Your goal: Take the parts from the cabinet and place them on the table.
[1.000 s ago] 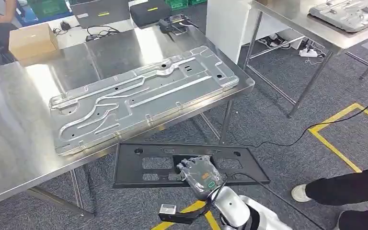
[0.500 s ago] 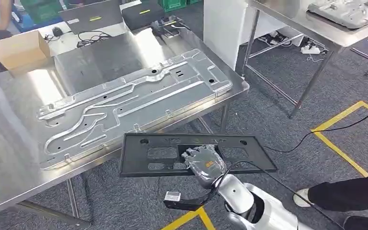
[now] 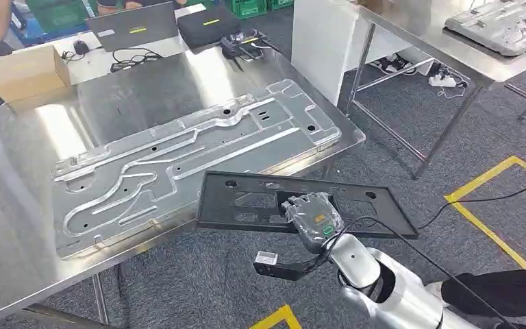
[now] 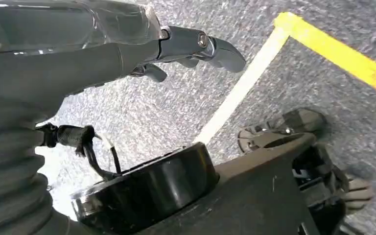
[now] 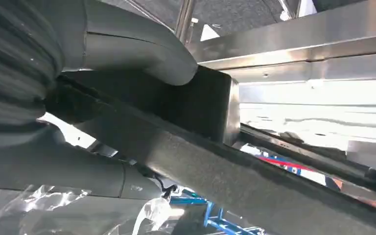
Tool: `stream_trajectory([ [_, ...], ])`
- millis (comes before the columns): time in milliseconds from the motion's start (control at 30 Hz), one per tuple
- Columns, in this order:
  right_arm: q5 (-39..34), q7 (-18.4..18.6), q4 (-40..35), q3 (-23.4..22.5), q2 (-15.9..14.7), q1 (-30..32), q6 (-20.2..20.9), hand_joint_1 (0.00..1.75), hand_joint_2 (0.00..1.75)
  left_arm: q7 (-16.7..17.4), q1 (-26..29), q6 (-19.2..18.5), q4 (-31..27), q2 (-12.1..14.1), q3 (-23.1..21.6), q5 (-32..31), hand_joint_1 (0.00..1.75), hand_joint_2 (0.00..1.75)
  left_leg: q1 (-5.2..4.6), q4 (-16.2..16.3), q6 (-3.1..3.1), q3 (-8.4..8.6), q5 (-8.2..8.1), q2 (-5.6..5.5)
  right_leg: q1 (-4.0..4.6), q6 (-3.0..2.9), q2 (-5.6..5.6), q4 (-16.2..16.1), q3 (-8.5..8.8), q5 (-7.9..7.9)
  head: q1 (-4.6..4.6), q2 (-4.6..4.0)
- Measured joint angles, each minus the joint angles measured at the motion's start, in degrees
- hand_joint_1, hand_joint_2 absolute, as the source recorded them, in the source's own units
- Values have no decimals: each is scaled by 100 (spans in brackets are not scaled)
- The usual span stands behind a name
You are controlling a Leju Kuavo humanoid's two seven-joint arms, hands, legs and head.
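Note:
My right hand (image 3: 313, 219) grips a flat black panel (image 3: 246, 205) with cut-outs by its near long edge and holds it level. The panel's far left corner overlaps the front edge of the steel table (image 3: 14, 226), beside a large silver stamped panel (image 3: 192, 151) lying there. In the right wrist view the black panel (image 5: 215, 166) crosses the picture, with the thumb (image 5: 127, 44) over it and the table's edge beyond. My left hand (image 4: 127, 44) hangs over the carpet, fingers (image 4: 196, 44) apart and holding nothing.
A cardboard box (image 3: 27, 72), a laptop (image 3: 133, 27) and a black bag (image 3: 210, 20) sit at the table's far side. A second steel table (image 3: 438, 41) at the right carries another metal part (image 3: 500, 20). Yellow floor tape (image 3: 493, 205) and a person's leg (image 3: 500, 288) are at the right.
The view has shifted as I move. My right hand has carried the black panel up and forward.

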Motion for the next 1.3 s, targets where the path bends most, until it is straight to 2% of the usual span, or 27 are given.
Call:
stream_trajectory([
  [33, -2, -7, 0, 0, -4, -1, -4, 175, 175, 0, 5, -7, 0, 2, 0, -4, 0, 175, 19, 33, -52, 70, -87, 3, -29, 45, -38, -574, 213, 329, 0, 0],
  [67, -13, -28, 9, 4, -11, -1, -20, 175, 175, -2, 9, -7, 4, 22, 0, -9, 0, 175, -13, 64, -114, 45, -164, 12, -53, 100, -90, -848, 326, 373, 2, -2],
  [133, -59, -76, 15, 9, -4, 10, -61, 175, 175, -46, -4, -9, 4, 24, 0, -2, 0, 175, -32, 112, -132, 63, -284, 10, -52, -79, -16, -890, 358, 259, 0, 0],
  [233, -35, -129, 17, 52, 22, 17, -68, 175, 175, -120, 5, -30, 4, 39, 0, 35, 0, 175, 2, 137, -178, 85, -339, 7, -35, -176, -3, -887, 354, 205, 0, 0],
  [300, -9, -138, 17, 70, 57, 9, -68, 175, 175, -155, 1, -59, 4, 39, 0, 39, 0, 175, 13, 759, -241, -234, -641, 13, -27, -212, -14, -889, 380, 183, -2, 0],
  [367, 4, -157, 17, 87, 90, 16, -63, 175, 175, -197, -5, -61, 4, 39, 4, 74, 0, 175, 10, 1763, -256, -815, -1008, 11, -1, -236, -31, -888, 399, 144, -2, 0],
  [400, 7, -164, 17, 105, 98, 29, -61, 175, 175, -197, -32, -70, 2, 39, 11, 74, 0, 175, 4, 2112, -238, -1055, -1055, 12, 20, -241, -45, -888, 420, 121, -2, 0],
  [433, 7, -164, 17, 129, 100, 36, -61, 175, 175, -194, -47, -68, 2, 39, 11, 72, 0, 175, -6, 2146, -207, -1126, -976, 11, 42, -255, -64, -889, 451, 98, -2, 0],
  [467, 9, -164, 17, 149, 103, 41, -61, 175, 175, -192, -43, -68, 2, 39, 11, 74, 0, 175, -35, 1888, -143, -1066, -739, 11, 69, -271, -78, -889, 494, 72, -2, 0],
  [500, 9, -164, 17, 160, 116, 40, -59, 175, 175, -190, -32, -68, 2, 37, 11, 74, 0, 175, -63, 1433, -65, -899, -436, 13, 102, -277, -84, -890, 540, 50, -2, 0],
  [567, 17, -168, 17, 166, 133, 42, -61, 175, 175, -186, -8, -63, 4, 37, 11, 77, 0, 175, -200, 351, 191, -492, 139, 139, 115, -306, -114, -919, 618, 13, -2, 0],
  [600, 24, -168, 20, 171, 131, 43, -61, 175, 175, -184, -4, -59, 4, 52, 11, 90, 0, 175, -211, 260, 235, -441, 95, 252, 174, -288, -117, -914, 629, -1, 4, 0],
  [633, 37, -170, 20, 179, 131, 64, -59, 175, 175, -181, -9, -59, 7, 35, 9, 87, 0, 175, -256, 209, 183, -433, 107, 230, 132, -283, -119, -928, 619, -6, 0, 0],
  [700, 61, -164, 31, 212, 142, 83, -59, 175, 175, -181, 1, -57, 7, 46, 11, 94, 0, 175, -259, 190, 166, -454, 107, 173, 109, -254, -195, -940, 634, -14, 0, 0],
  [767, 76, -164, 33, 225, 142, 88, -57, 175, 175, -188, 10, -57, 7, 46, 11, 107, 0, 175, -186, 46, 103, -307, 191, 115, 106, -191, -153, -807, 624, -101, 5, 0],
  [800, 77, -166, 33, 236, 149, 86, -57, 175, 175, -190, 2, -57, 7, 44, 11, 98, 0, 175, -165, 37, 116, -293, 196, 89, 126, -176, -92, -530, 497, -279, 4, 0],
  [867, 83, -164, 48, 264, 146, 106, -55, 175, 175, -188, 3, -57, 7, 31, 9, 94, 0, 175, -151, 38, 134, -282, 192, 31, 110, -135, -50, 437, 24, -715, 7, 0],
  [900, 87, -164, 52, 277, 142, 122, -46, 175, 175, -188, 10, -57, 7, 28, 11, 98, 0, 175, -144, 40, 134, -283, 188, -9, 102, -113, -49, 796, -177, -823, 7, 0],
  [933, 92, -164, 59, 291, 136, 145, -26, 175, 175, -188, 13, -57, 7, 20, 11, 107, 0, 175, -131, 42, 129, -277, 184, -60, 88, -89, -49, 942, -290, -791, 7, 0],
  [967, 113, -164, 63, 304, 134, 167, -15, 175, 175, -190, 13, -57, 7, 15, 11, 107, 0, 175, -108, 44, 110, -264, 171, -119, 69, -59, -49, 769, -245, -617, 7, 0],
  [1033, 127, -164, 66, 326, 133, 170, 2, 175, 175, -190, 14, -57, 7, 2, 11, 107, 0, 175, -49, 101, 29, -230, 109, -226, 1, 18, -19, -229, 212, -52, 7, 0],
  [1067, 129, -164, 66, 330, 133, 169, 4, 175, 175, -190, 14, -57, 7, 0, 11, 107, 0, 175, -26, 176, -18, -237, 51, -270, -53, 78, 64, -757, 465, 165, 9, 0],
  [1100, 136, -164, 70, 334, 129, 178, 9, 175, 175, -190, 17, -57, 7, 7, 11, 107, 0, 175, 1, 222, -67, -263, 6, -304, -46, 107, 263, -756, 477, 13, 7, -2],
  [1133, 135, -171, 81, 352, 138, 147, 37, 175, 175, -190, 4, -52, 7, 13, 11, 109, 0, 175, -64, 322, -112, -359, -49, -329, -80, 40, 261, -829, 483, 24, 13, -2],
  [1167, 142, -173, 77, 352, 153, 141, 42, 175, 175, -190, 9, -50, 7, 11, 11, 114, 0, 175, -46, 294, -105, -369, -36, -354, -64, -56, 251, -776, 452, 14, 2, 0],
  [1233, 146, -173, 83, 374, 151, 162, 46, 175, 175, -190, 24, -48, 7, 13, 13, 114, 0, 175, -44, 299, -116, -382, -52, -412, -57, -115, 153, -772, 455, -5, 0, 0],
  [1300, 170, -173, 83, 389, 151, 153, 63, 175, 175, -190, 22, -44, 7, 15, 13, 118, 0, 175, -24, 653, -197, -522, -239, -179, -63, -160, 84, -785, 477, -11, -2, 0],
])
